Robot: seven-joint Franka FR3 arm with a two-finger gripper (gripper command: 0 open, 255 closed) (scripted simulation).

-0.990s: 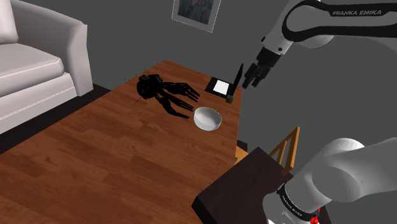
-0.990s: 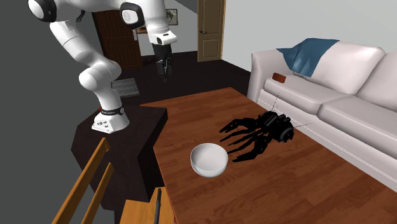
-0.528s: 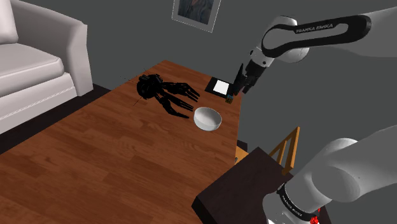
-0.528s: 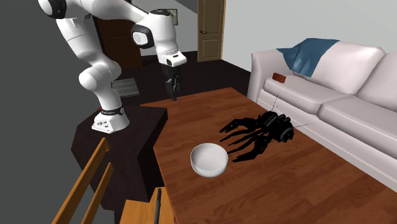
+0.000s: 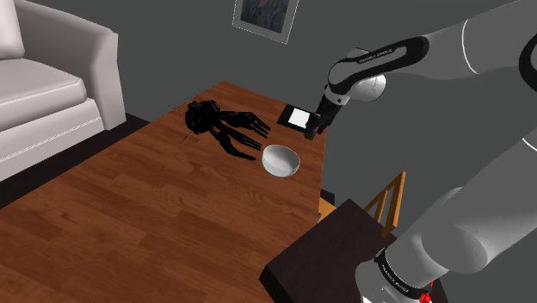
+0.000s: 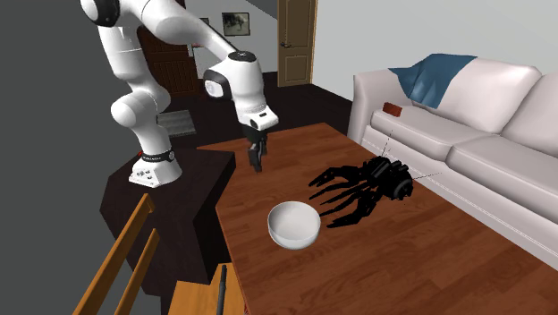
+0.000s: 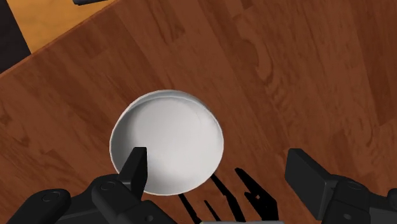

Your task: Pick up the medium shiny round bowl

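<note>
A round white bowl [image 5: 280,160] [image 6: 294,224] stands upright on the wooden table [image 5: 155,207], near the edge facing the stand. My black gripper [image 5: 317,127] [image 6: 257,161] hangs in the air above that side of the table, a short way off from the bowl. Seen from the wrist, the bowl [image 7: 167,141] lies below, closer to one finger [image 7: 135,167] than to the other [image 7: 305,175]. The gripper [image 7: 216,158] is open and holds nothing.
A black clawed object [image 5: 224,127] [image 6: 367,188] lies beside the bowl. A small black-framed white item [image 5: 299,117] stands at the table's far corner. A white sofa [image 6: 465,116] runs along one side, and a wooden chair [image 6: 125,259] stands by the table edge next to the dark stand [image 5: 336,250].
The arm has swung down from high beside the table. The gripper is now lower and nearer the bowl. Bowl and clawed object have not moved.
</note>
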